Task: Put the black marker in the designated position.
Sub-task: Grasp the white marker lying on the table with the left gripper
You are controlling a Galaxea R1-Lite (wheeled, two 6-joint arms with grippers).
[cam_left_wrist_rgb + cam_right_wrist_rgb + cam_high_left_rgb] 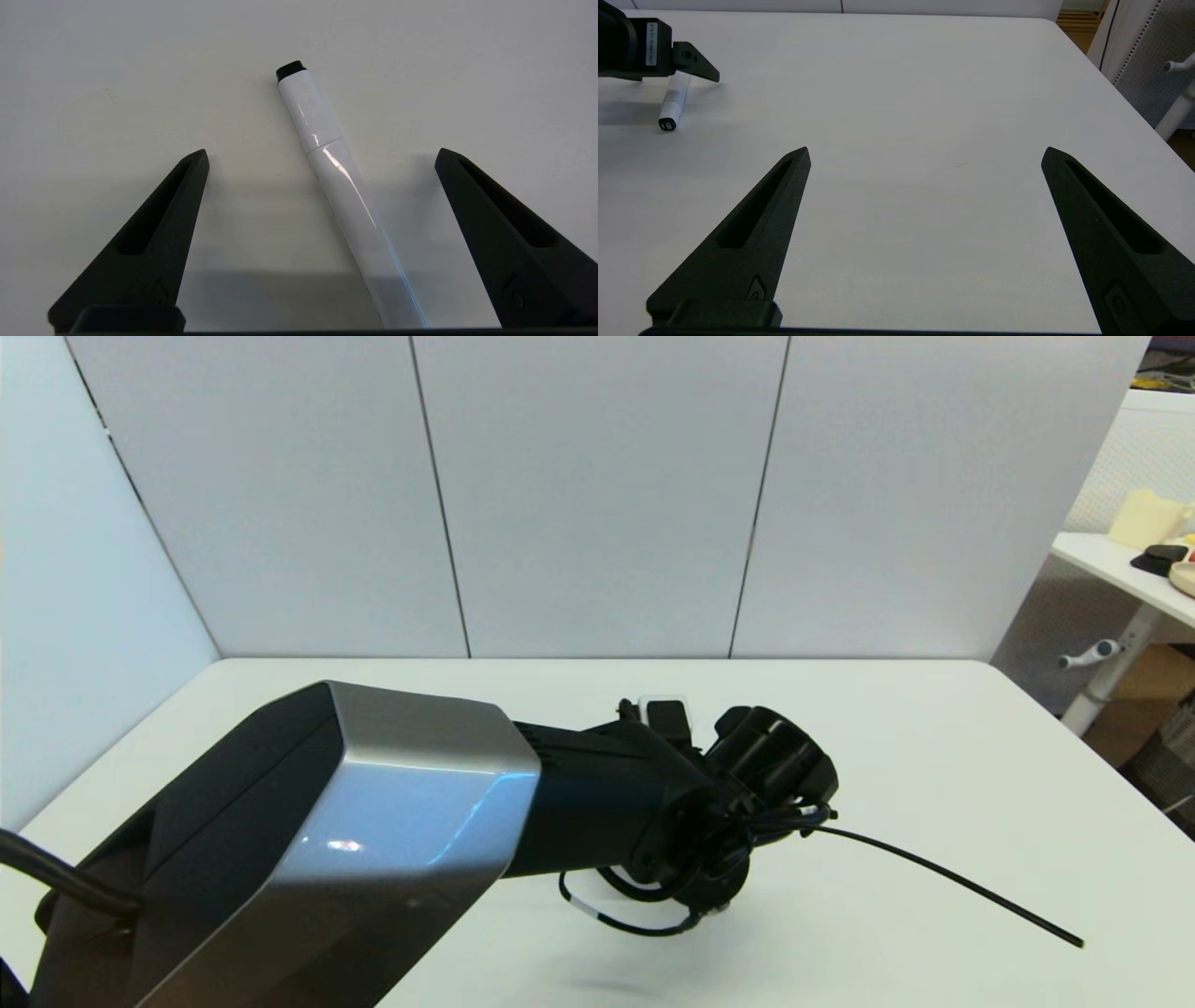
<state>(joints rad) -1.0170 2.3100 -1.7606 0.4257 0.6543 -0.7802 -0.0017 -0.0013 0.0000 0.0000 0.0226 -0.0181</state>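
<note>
The black marker [345,186] lies flat on the white table, a white barrel with a small black end [289,70] pointing away from the wrist. My left gripper [322,151] is open just above the table, one finger on each side of the marker and neither touching it. The right wrist view shows the same marker [675,105] under the left gripper's fingers [693,65]. My left arm [420,821] hides the marker in the head view. My right gripper [927,149] hangs open over bare table, well off to the side, holding nothing.
A thin black cable [952,887] trails from the left wrist across the table [934,756] toward its right front. Grey partition panels [597,495] close off the back. A second desk [1120,569] with small items stands beyond the right edge.
</note>
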